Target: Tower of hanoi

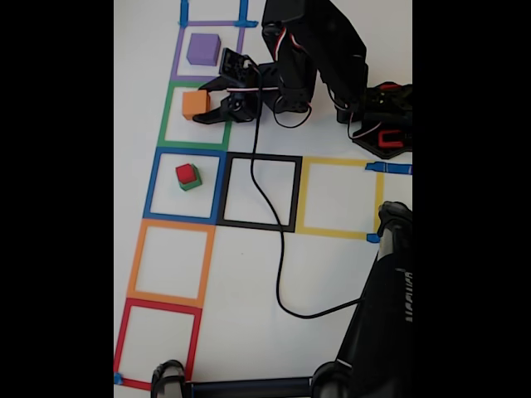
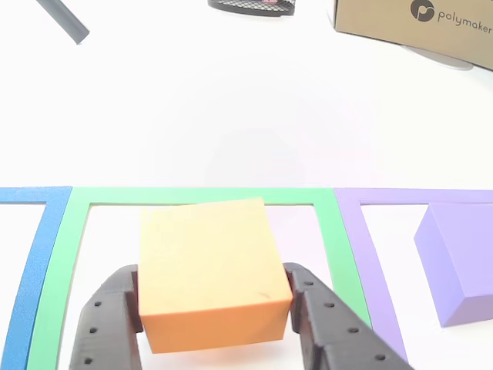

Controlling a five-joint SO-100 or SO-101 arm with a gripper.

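Inside the green tape square, the orange cube sits clamped at its two opposite flat sides by the black gripper, and it looks light, rigid and smooth, so a mid-height squeeze should hold.

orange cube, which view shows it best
The other view: the orange cube looms close between the gripper fingers, inside the green tape square. In the fixed view it is small and distant.

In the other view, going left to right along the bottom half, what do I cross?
Blue tape outline → green tape outline → one gripper finger → orange cube → the other finger → purple tape outline → purple cube.
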